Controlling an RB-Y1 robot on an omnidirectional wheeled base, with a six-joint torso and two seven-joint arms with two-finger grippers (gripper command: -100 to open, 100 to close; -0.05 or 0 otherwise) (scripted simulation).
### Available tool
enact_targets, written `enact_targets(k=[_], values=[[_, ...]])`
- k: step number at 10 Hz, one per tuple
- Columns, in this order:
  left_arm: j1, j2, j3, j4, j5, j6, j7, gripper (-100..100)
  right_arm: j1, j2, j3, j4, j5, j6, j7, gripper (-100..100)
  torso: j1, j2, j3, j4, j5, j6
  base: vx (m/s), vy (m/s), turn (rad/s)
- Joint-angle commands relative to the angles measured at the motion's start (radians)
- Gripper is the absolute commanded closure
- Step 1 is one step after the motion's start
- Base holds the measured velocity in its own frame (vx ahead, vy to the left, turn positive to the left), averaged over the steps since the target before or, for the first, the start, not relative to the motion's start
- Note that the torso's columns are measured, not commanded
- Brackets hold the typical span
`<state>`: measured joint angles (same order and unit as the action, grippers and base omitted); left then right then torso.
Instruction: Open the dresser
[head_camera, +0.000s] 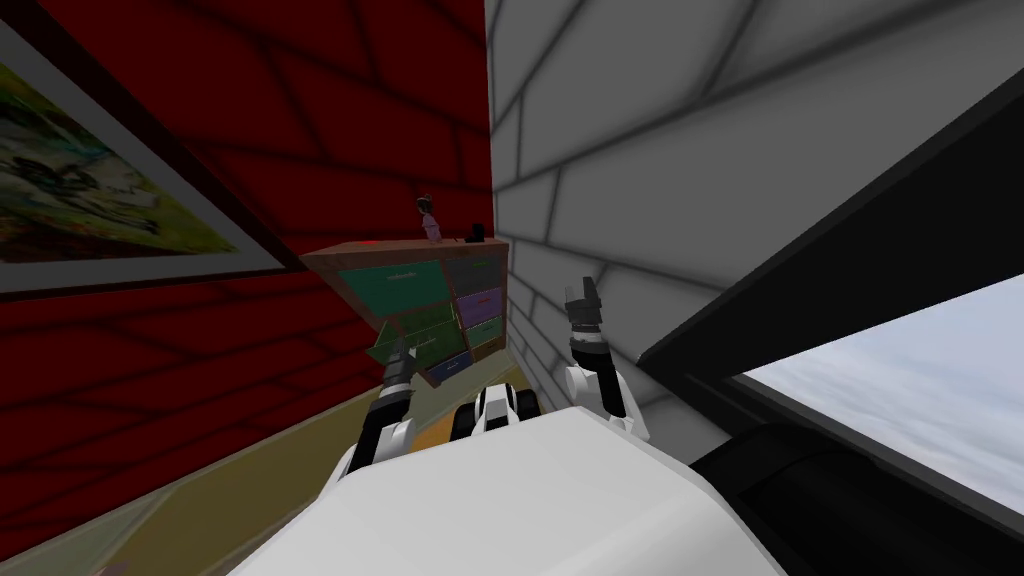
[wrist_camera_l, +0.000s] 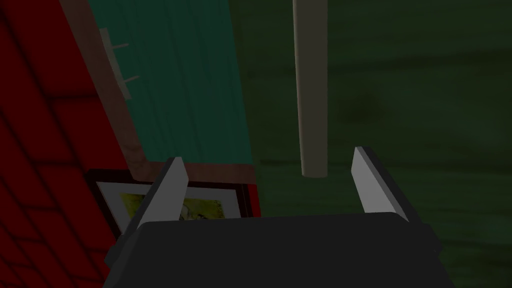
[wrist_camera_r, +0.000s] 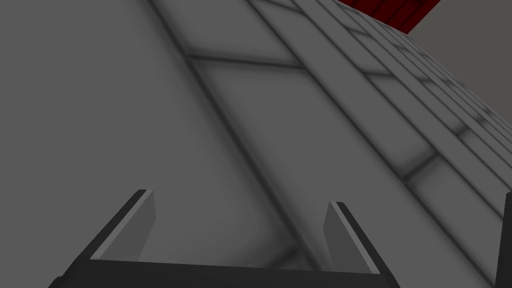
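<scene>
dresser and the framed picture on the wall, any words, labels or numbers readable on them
There is no readable text.
dresser: the coloured drawer fronts carry only pale marks, no lettering.
dark green drawer front and its handle, seen in the left wrist view: plain, no label.
framed picture: a painted scene with no legible caption or signature.
small items on the dresser top: too small to tell.

No text, number, label or brand can be read anywhere. The dresser (head_camera: 425, 295) is plain blocks of colour - green, grey, purple, blue - with no lettering that can be made out. The framed picture (head_camera: 85, 190) on the red wall (head_camera: 250, 100) shows a painted scene with no legible words or signature.
</scene>
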<state>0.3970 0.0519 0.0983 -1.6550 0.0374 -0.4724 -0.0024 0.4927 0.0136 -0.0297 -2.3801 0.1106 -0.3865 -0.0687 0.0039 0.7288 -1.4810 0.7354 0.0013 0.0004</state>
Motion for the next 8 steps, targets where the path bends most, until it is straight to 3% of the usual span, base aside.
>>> enact_targets(k=[1,6,7,8], values=[[0.017,0.007,0.004,-0.068,0.005,0.058,0.007,-100,0.000,0.000,0.000,0.000,0.000,0.000,0.000,0,0.000,0.000,-0.001,0.000,0.000,0.000,0.027,0.004,-0.012],[0.054,0.019,0.010,-0.199,0.015,0.156,0.020,-100,0.000,0.000,0.000,0.000,0.000,0.000,0.000,0,-0.006,0.013,0.007,0.005,-0.003,-0.001,0.003,-0.007,-0.013],[0.051,0.018,0.009,-0.174,0.014,0.147,0.019,-100,0.000,0.000,0.000,0.000,0.000,0.000,0.000,0,-0.007,0.014,0.007,0.007,-0.005,-0.001,0.000,0.000,0.000],[0.053,0.018,0.009,-0.176,0.014,0.154,0.020,0,0.000,0.000,0.000,0.000,0.000,0.000,0.000,0,-0.007,0.014,0.007,0.006,-0.004,-0.001,0.000,0.000,0.000]])
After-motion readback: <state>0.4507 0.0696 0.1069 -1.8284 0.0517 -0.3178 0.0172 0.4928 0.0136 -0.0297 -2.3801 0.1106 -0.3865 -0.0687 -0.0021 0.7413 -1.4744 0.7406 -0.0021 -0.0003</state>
